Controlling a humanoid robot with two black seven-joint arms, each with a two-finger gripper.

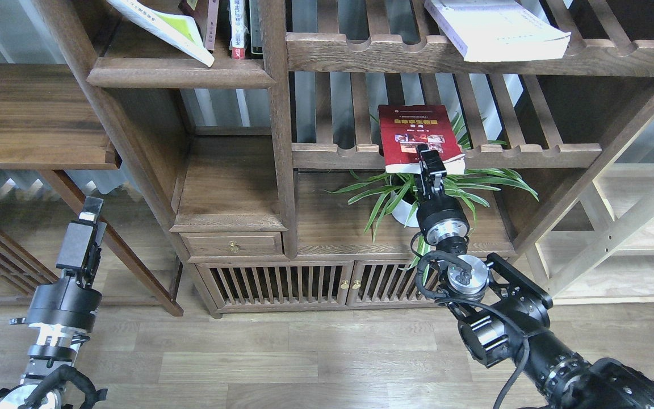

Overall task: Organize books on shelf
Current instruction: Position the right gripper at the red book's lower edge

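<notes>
The right gripper (430, 165) reaches up to the near edge of a dark red book (415, 136) lying flat on a slatted shelf (531, 152), its fingers (428, 159) overlapping the lower part of the cover. They appear to sit over the book's front edge, but the view is nearly end-on and it cannot be told whether they are clamped on it or merely touching. The book juts a little past the shelf's scalloped front rail, long axis running away from the robot, directly ahead of the gripper and above a potted plant (418, 196).

The left gripper (91, 213) hangs low at the far left, well apart from the bookcase, holding nothing; how far apart its fingers stand cannot be made out.

A white book (497, 28) lies flat on the slatted shelf above. A yellow-green book (162, 25) leans on the solid shelf (179, 71) at upper left, beside a few upright volumes (239, 28).

The right arm is plainly the nearer to the red book; the solid shelf lies up and to the left, so the next move would likely carry the book that way.
</notes>
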